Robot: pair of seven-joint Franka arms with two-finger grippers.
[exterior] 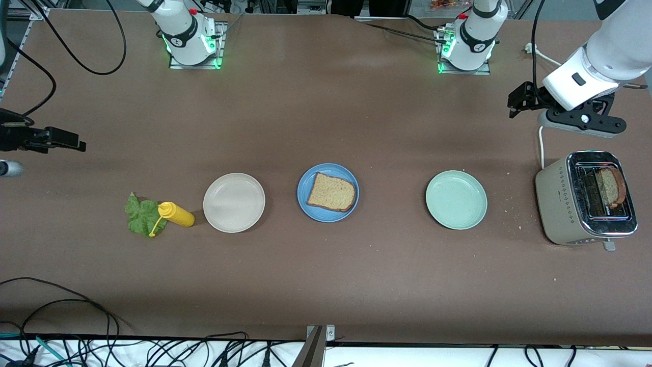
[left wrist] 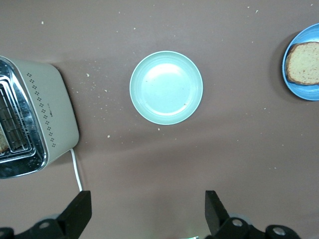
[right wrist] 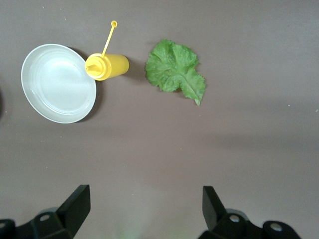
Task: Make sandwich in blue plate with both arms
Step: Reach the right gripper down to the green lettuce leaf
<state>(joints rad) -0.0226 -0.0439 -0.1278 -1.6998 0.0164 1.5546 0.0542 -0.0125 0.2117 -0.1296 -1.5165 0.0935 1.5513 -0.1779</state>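
Right tool (right wrist: 142, 211) hangs wide open and empty over bare desk (exterior: 326, 285) at the right arm's end, its two black fingers (right wrist: 75, 201) spread well apart. Going along the row from that end, a green lettuce leaf (exterior: 141, 216) lies flat on the desk, and a yellow squeeze bottle (exterior: 175, 214) stands upright just beside it, its thin strip pointing clear of the leaf. Next comes a cream-white plate (exterior: 234, 202), near the bottle's base. At the middle of the row sits the blue plate (exterior: 305, 201) with one slice of tan bread (exterior: 331, 192) lying flat in it, brown crust around the edge; only this slice is on the plate. Farther along toward the left arm's end stands a pale green plate (exterior: 456, 199), well apart from the blue one, with crumbs scattered on the desk around it. At the end of the row a beige toaster (exterior: 586, 198) holds a second slice of bread (exterior: 610, 187) upright in one slot. Left tool (left wrist: 147, 214) hangs above the desk near the toaster, its fingers (left wrist: 79, 209) likewise fully apart and holding nothing
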